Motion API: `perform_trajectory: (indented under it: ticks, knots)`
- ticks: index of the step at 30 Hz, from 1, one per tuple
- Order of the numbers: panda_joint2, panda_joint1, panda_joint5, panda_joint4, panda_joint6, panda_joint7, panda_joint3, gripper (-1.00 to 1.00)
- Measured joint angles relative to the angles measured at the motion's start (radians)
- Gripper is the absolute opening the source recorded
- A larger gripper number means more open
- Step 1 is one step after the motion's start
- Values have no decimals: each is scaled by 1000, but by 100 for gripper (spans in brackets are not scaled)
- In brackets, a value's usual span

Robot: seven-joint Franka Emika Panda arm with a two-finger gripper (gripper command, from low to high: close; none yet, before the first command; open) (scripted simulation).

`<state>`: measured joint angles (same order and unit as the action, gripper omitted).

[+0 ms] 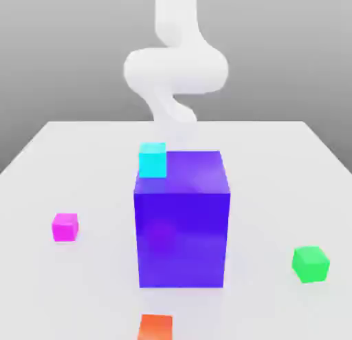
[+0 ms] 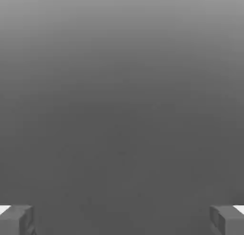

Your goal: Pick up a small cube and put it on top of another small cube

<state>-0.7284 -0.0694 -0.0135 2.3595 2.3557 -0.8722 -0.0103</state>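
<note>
**Stacking not yet begun**

We see the pink cube (image 1: 64,227) on the white counter (image 1: 289,166) at the exterior view's left, and the green cube (image 1: 311,264) well apart at the right. A big blue cube (image 1: 182,225) stands between them, a cyan cube (image 1: 152,160) at its far corner, an orange cube (image 1: 155,327) in front. Our fingers (image 2: 17,220) are spread wide, holding nothing. Picking and placing both remain.

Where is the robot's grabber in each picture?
Exterior view: the white arm curls behind the big blue cube; its tip sits out of view above the picture.
Hand view: the gripper is open, its grey fingers wide apart.
Shared landmark: the arm's white shell, edging each finger.
</note>
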Motion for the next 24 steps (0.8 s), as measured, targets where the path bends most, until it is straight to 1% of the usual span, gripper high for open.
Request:
perform_trajectory:
  ticks: [9, 17, 21, 23, 24]
  knots:
    - [296, -272, -51, 234, 225, -291, -67, 0]
    - [548, -477, -68, 436, 418, -518, -163, 0]
    - [675, -559, -27, 535, 516, -596, -227, 0]
    - [746, -562, 40, 543, 571, -567, -221, 0]
    - [783, -573, 81, 540, 600, -541, -200, 0]
